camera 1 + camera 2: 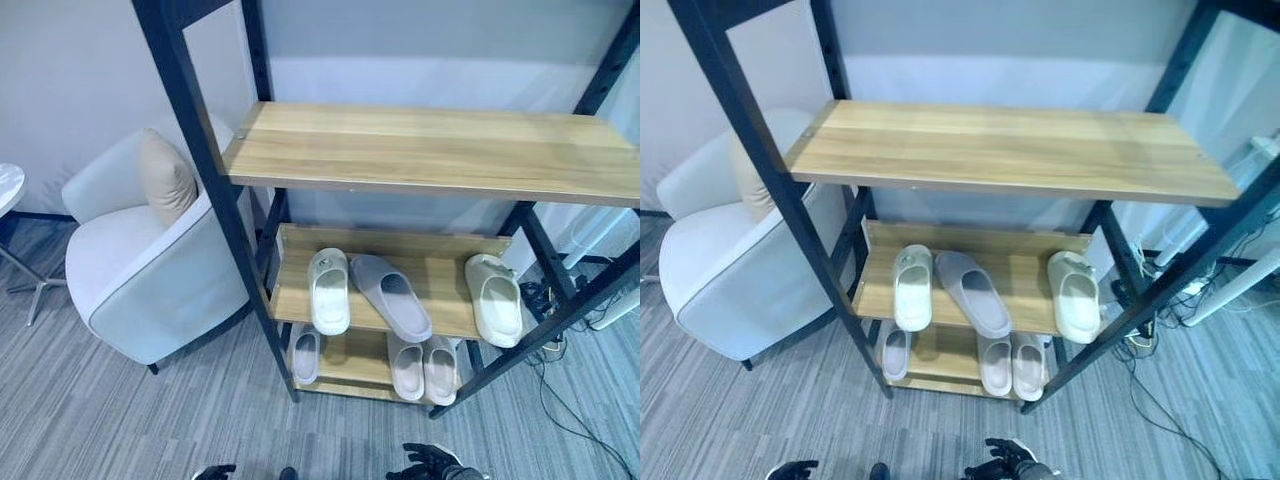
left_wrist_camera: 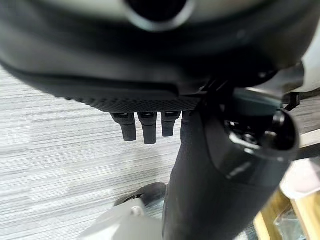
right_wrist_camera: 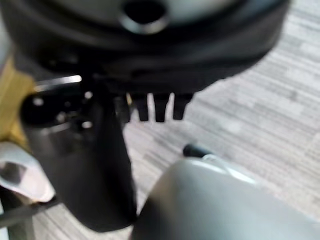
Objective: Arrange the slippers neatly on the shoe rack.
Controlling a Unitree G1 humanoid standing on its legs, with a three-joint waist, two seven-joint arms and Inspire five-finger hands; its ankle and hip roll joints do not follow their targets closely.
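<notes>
Left eye view: a rack [image 1: 420, 150] holds three slippers [image 1: 390, 297] on its middle shelf and three more below. Both hands hang low over the carpet, the left hand [image 2: 145, 127] and right hand [image 3: 157, 107] with straight, empty fingers.

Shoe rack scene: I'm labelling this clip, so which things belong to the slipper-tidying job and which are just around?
Job:
- black-framed wooden shoe rack
- white slipper, middle shelf left
- grey slipper lying askew beside it
- white slipper, middle shelf right
- three pale slippers on the bottom shelf

Around:
- white upholstered armchair
- beige cushion
- cables on the floor
</notes>
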